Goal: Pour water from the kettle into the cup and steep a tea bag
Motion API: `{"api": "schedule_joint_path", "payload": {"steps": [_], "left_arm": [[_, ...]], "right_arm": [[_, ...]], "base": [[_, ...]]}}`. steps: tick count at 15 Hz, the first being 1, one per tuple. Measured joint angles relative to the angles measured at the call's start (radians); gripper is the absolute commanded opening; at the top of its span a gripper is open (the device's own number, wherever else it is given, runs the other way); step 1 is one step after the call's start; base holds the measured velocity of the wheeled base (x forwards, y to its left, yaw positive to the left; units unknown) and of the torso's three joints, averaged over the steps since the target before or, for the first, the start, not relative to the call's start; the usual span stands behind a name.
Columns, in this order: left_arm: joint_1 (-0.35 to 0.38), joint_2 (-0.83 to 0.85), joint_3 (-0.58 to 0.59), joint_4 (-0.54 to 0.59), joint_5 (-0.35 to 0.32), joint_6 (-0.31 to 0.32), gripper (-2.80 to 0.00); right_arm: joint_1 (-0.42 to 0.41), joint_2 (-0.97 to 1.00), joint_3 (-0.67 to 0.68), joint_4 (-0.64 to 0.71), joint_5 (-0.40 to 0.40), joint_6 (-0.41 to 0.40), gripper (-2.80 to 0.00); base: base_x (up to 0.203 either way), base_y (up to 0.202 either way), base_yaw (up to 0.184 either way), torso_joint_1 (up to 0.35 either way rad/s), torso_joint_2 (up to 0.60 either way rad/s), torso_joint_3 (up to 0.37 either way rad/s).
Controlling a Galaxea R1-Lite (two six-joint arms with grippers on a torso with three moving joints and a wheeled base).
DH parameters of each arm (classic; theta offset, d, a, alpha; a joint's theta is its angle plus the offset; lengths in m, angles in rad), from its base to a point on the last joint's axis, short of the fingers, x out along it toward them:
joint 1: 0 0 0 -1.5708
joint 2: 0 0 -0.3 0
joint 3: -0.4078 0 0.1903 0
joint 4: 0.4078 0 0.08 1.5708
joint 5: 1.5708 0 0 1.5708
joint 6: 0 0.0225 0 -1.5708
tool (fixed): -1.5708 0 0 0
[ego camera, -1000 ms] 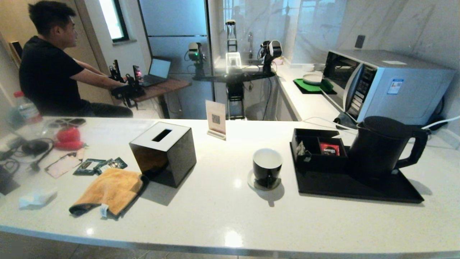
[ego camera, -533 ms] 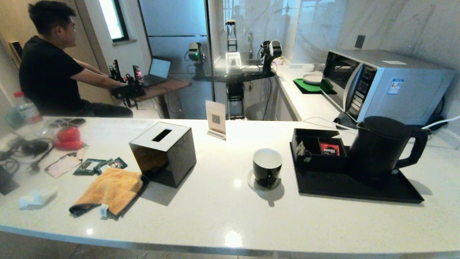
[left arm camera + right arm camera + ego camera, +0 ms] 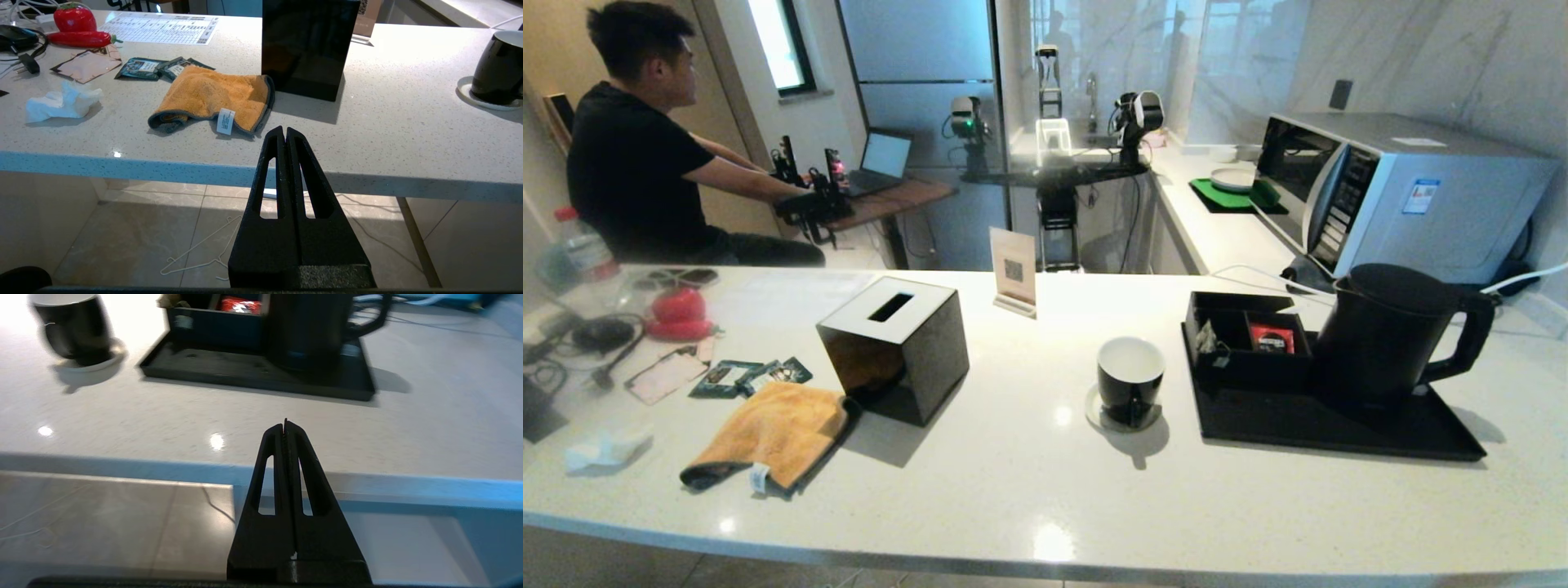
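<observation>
I see the kettle (image 3: 1388, 335) on its tray (image 3: 1339, 429), the cup (image 3: 1130, 380) on a saucer just left of it. What I take for the tea bag (image 3: 1207, 336) sits in the tray's box. Both my left gripper (image 3: 284, 132) and right gripper (image 3: 285, 425) are closed, empty, off the surface (image 3: 1013, 482) edge.

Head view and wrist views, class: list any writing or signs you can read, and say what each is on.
None reads clearly.
Upright card sign: square code, no readable words.
Red sachet: print blurred.
Silver microwave's blue sticker: too small.
Printed sheet: too small.
Orange cloth's white tag: too small.

An orange cloth (image 3: 772, 433) lies against a black tissue box (image 3: 894, 347) on the white counter (image 3: 1029, 498).
</observation>
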Motion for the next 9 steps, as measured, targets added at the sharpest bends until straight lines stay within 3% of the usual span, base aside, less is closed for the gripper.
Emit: {"api": "schedule_joint_path", "payload": {"steps": [3,7,9], "left_arm": [[0.0,0.0,0.0,0.0,0.0,0.0,-2.8],[0.0,0.0,0.0,0.0,0.0,0.0,-2.8],[0.0,0.0,0.0,0.0,0.0,0.0,-2.8]], "right_arm": [[-0.095,0.128,-0.043,-0.05,-0.052,0.004,-2.8],[-0.393,0.31,-0.112,-0.118,-0.034,0.001,-2.8],[-0.486,0.401,-0.16,-0.127,-0.021,-0.002,-2.8]], "base": [[0.0,0.0,0.0,0.0,0.0,0.0],[0.0,0.0,0.0,0.0,0.0,0.0],[0.0,0.0,0.0,0.0,0.0,0.0]]}}
